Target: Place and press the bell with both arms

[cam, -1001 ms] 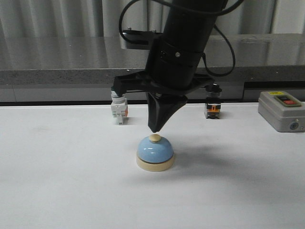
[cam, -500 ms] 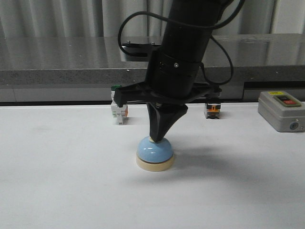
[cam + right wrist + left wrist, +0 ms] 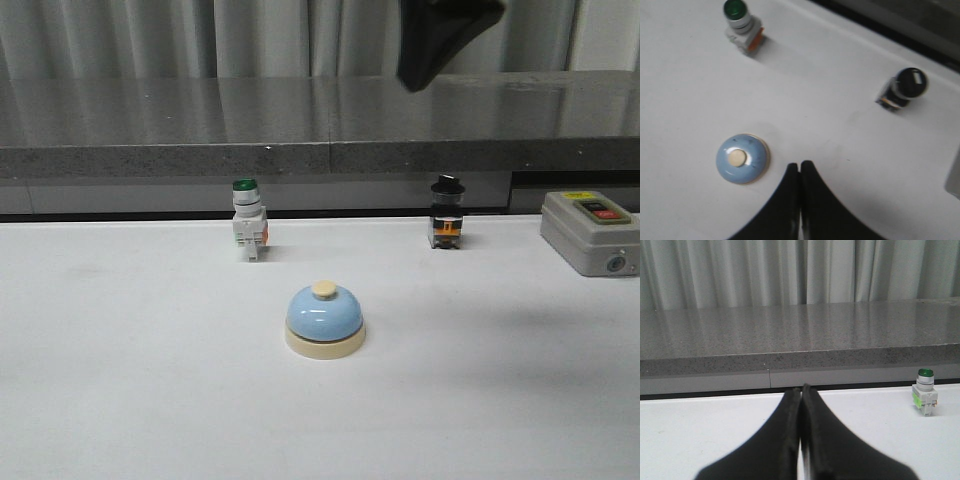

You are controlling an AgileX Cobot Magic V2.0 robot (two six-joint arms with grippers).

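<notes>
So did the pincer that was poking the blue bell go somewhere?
Yes. The right pincer has lifted off the bell and moved right, now high above the grey counter ledge.

Right gripper (image 3: 420,75) cut off by the frame's top edge; grey switch box (image 3: 590,232) clipped at right

A glossy light-blue dome bell (image 3: 325,318) with a cream base and cream button sits on the plain white table (image 3: 120,380). There's a white switch with a green cap (image 3: 248,220), a black-knobbed switch (image 3: 446,212) with orange, a grey box (image 3: 592,233), a speckled grey ledge (image 3: 200,120), and black pointed gripper fingers (image 3: 790,200).
</notes>
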